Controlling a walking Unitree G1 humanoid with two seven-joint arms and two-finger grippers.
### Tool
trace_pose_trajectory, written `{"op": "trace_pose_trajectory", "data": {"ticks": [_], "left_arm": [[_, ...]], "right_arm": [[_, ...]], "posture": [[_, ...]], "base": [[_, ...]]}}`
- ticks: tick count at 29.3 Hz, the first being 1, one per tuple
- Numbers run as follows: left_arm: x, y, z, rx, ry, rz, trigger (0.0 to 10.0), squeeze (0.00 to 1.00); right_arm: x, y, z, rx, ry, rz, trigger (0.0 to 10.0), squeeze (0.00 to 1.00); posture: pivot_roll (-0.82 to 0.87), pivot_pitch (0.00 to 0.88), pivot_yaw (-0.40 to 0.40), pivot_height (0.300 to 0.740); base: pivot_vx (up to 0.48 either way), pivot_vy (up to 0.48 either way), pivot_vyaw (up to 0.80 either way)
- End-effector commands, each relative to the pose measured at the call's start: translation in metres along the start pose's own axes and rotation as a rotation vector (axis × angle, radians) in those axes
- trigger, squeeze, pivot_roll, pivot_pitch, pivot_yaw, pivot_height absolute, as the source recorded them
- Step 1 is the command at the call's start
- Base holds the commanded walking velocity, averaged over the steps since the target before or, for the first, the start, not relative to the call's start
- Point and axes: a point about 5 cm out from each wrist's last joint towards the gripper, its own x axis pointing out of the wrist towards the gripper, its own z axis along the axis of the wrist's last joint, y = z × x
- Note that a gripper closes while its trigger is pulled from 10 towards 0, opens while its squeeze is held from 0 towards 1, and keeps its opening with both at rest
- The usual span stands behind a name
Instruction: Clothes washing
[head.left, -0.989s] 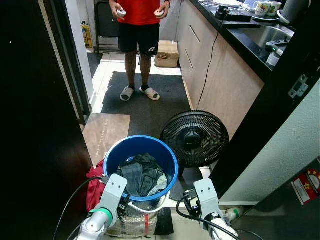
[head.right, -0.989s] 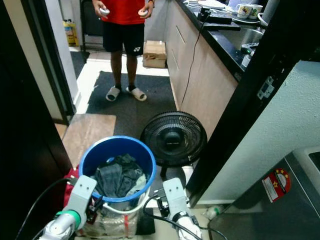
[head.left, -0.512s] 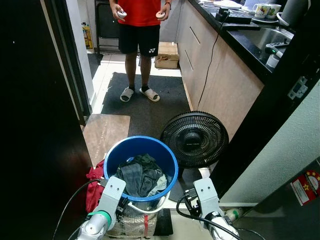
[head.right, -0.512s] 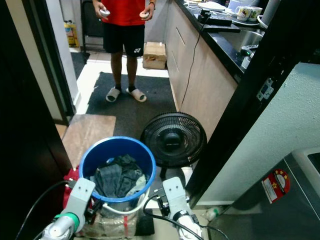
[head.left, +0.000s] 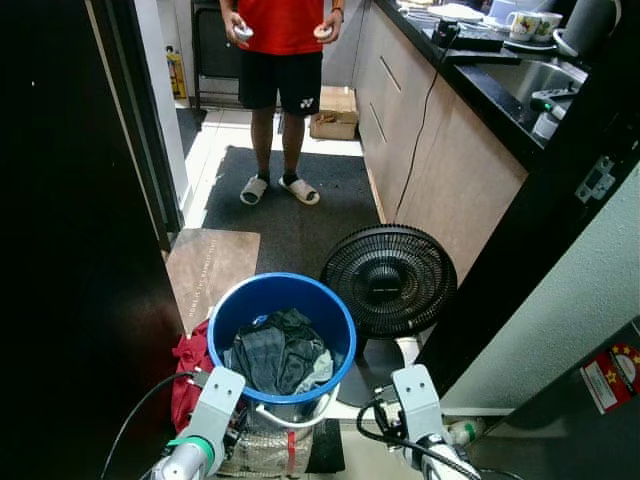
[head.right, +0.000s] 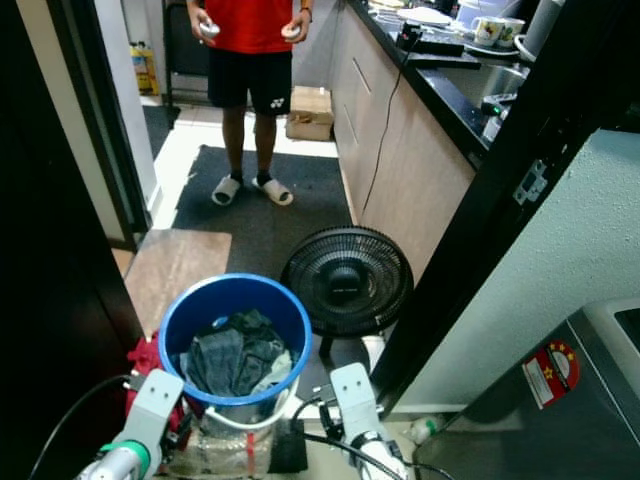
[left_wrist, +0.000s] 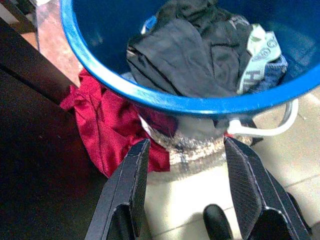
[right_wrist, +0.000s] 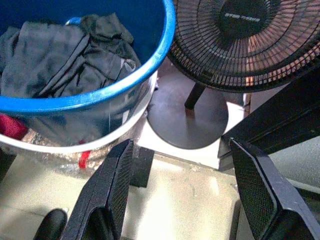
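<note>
Both hands hang wide apart and empty, left hand (left_wrist: 182, 192) and right hand (right_wrist: 182, 192), with the blue bucket (head.left: 335, 318) of dark clothes (head.left: 280, 350) on the floor just ahead between them, left hand nearer.

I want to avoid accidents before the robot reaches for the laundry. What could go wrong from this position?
1. The black fan stands right beside the blue bucket; the open right gripper could knock it when it moves in.
2. Pushing the bucket's rim may tip it and spill the dark clothes.
3. The red cloth lies outside the bucket near the open left gripper and may be missed.
</note>
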Motion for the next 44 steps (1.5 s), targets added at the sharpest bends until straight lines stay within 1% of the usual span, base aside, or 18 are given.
{"op": "trace_pose_trajectory", "data": {"ticks": [1,3,8,9,11,12,14,20,23,26,32,34,35,37,38,40,41,44], "left_arm": [[0.001,-0.001,0.005,-0.012,-0.025,0.0,10.0,0.0],[0.005,0.005,0.015,0.026,-0.059,-0.012,10.0,0.0],[0.007,0.017,0.026,0.057,-0.089,-0.008,10.0,0.0],[0.007,0.026,0.031,0.072,-0.106,0.0,10.0,0.0],[0.008,0.031,0.036,0.084,-0.12,0.003,10.0,0.0],[0.008,0.031,0.036,0.084,-0.12,0.003,10.0,0.0],[0.01,0.026,0.044,0.085,-0.144,-0.018,10.0,0.0],[0.013,0.014,0.051,0.128,-0.16,-0.077,10.0,0.0],[0.013,0.016,0.055,0.146,-0.171,-0.08,10.0,0.0],[0.014,0.034,0.061,0.121,-0.168,-0.046,10.0,0.0],[0.015,0.041,0.058,0.101,-0.141,-0.02,10.0,0.0],[0.017,0.042,0.059,0.043,-0.129,0.026,10.0,0.0],[0.017,0.042,0.059,0.043,-0.129,0.026,10.0,0.0],[0.019,0.029,0.063,-0.031,-0.15,0.033,10.0,0.0],[0.019,0.029,0.063,-0.031,-0.15,0.033,10.0,0.0],[0.02,0.013,0.066,-0.087,-0.171,0.017,10.0,0.0],[0.02,0.013,0.066,-0.087,-0.171,0.017,10.0,0.0],[0.019,-0.007,0.069,-0.128,-0.19,-0.014,10.0,0.0]], "right_arm": [[0.002,-0.005,0.002,0.013,-0.003,-0.026,10.0,0.0],[0.007,-0.005,0.012,0.034,-0.026,-0.05,10.0,0.0],[0.01,-0.002,0.017,0.057,-0.044,-0.063,10.0,0.0],[0.009,0.002,0.017,0.058,-0.048,-0.056,10.0,0.0],[0.009,0.003,0.017,0.056,-0.051,-0.051,10.0,0.0],[0.009,0.003,0.017,0.056,-0.051,-0.051,10.0,0.0],[0.008,-0.013,0.02,0.043,-0.085,-0.079,10.0,0.0],[0.009,-0.03,0.025,0.06,-0.093,-0.17,10.0,0.0],[0.01,-0.025,0.028,0.081,-0.11,-0.168,10.0,0.0],[0.006,0.0,0.019,0.094,-0.086,-0.136,10.0,0.0],[0.0,0.008,0.004,0.065,-0.028,-0.118,10.0,0.0],[-0.005,0.01,-0.006,-0.004,0.002,-0.078,10.0,0.0],[-0.005,0.01,-0.006,-0.004,0.002,-0.078,10.0,0.0],[-0.007,-0.003,-0.009,-0.072,0.007,-0.05,10.0,0.0],[-0.007,-0.003,-0.009,-0.072,0.007,-0.05,10.0,0.0],[-0.007,-0.022,-0.006,-0.11,-0.001,-0.062,10.0,0.0],[-0.007,-0.022,-0.006,-0.11,-0.001,-0.062,10.0,0.0],[-0.005,-0.054,0.004,-0.113,-0.014,-0.129,10.0,0.0]], "posture": [[0.08,0.0,-0.019,0.74],[0.07,0.0,0.03,0.74],[0.08,0.0,0.042,0.74],[0.08,0.0,0.055,0.74],[0.08,0.0,0.058,0.74],[0.08,0.0,0.058,0.74],[0.05,0.0,0.102,0.74],[0.03,0.0,0.093,0.74],[0.03,0.0,0.094,0.74],[0.01,0.013,0.115,0.74],[0.0,0.002,0.081,0.74],[0.0,0.0,0.052,0.74],[0.0,0.0,0.052,0.74],[-0.01,0.003,-0.007,0.74],[-0.01,0.003,-0.007,0.74],[-0.02,0.0,-0.033,0.74],[-0.02,0.0,-0.033,0.74],[-0.02,0.0,-0.044,0.74]], "base": [[0.0,0.0,0.0],[0.0,0.0,0.0],[0.0,0.0,0.0],[0.0,0.0,0.0],[0.0,0.0,0.0],[0.0,0.0,0.0],[0.0,0.0,0.0],[0.0,0.0,0.0],[0.0,0.0,0.0],[0.0,0.0,0.0],[0.0,0.0,0.0],[0.0,0.0,0.0],[0.0,0.0,0.0],[0.0,0.0,0.0],[0.0,0.0,0.0],[0.0,0.0,0.0],[0.0,0.0,0.0],[0.0,0.0,0.0]]}}
